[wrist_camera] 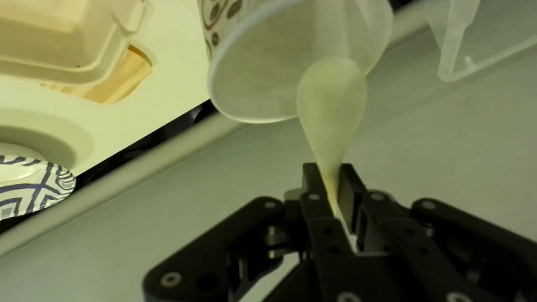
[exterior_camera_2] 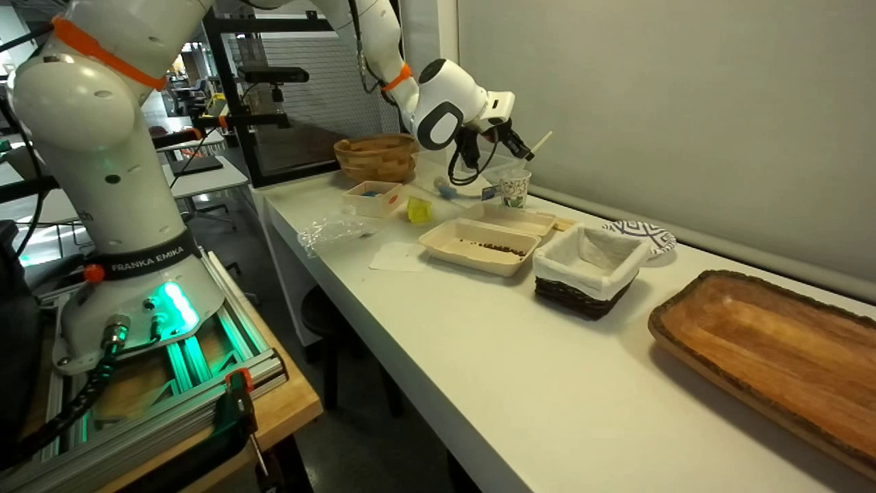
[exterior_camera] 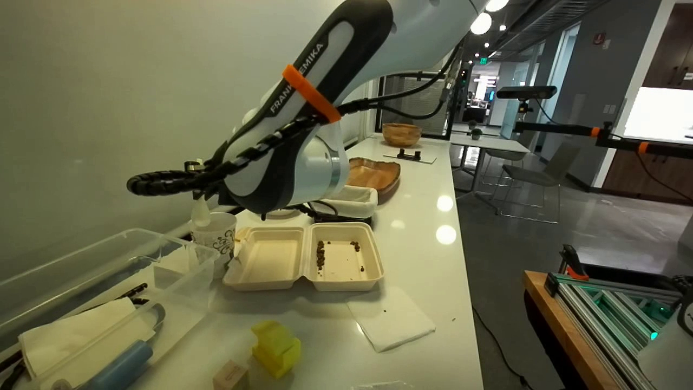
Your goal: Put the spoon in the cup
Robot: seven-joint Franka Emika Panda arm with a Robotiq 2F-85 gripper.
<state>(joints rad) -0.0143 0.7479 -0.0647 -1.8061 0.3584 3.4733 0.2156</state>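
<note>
The off-white cup [exterior_camera: 215, 238] with dark swirls stands upright by the wall; it also shows in an exterior view [exterior_camera_2: 514, 190] and the wrist view [wrist_camera: 256, 79]. My gripper [wrist_camera: 330, 174] is shut on the pale spoon [wrist_camera: 331, 98] near its neck, bowl pointing down toward the cup. In the wrist view the spoon's bowl overlaps the cup's mouth. Whether its tip is inside the rim I cannot tell. The spoon's handle [exterior_camera_2: 543, 142] sticks up past the gripper [exterior_camera_2: 528, 155]. The spoon's bowl [exterior_camera: 200, 212] shows at the cup's rim.
A clear plastic bin [exterior_camera: 203, 281] stands beside the cup. The open beige clamshell tray [exterior_camera: 270, 260] with brown bits is on its other side. A cloth-lined basket [exterior_camera_2: 582, 296], a patterned dish [exterior_camera_2: 647, 235] and a wooden tray [exterior_camera_2: 759, 329] stand further along the wall.
</note>
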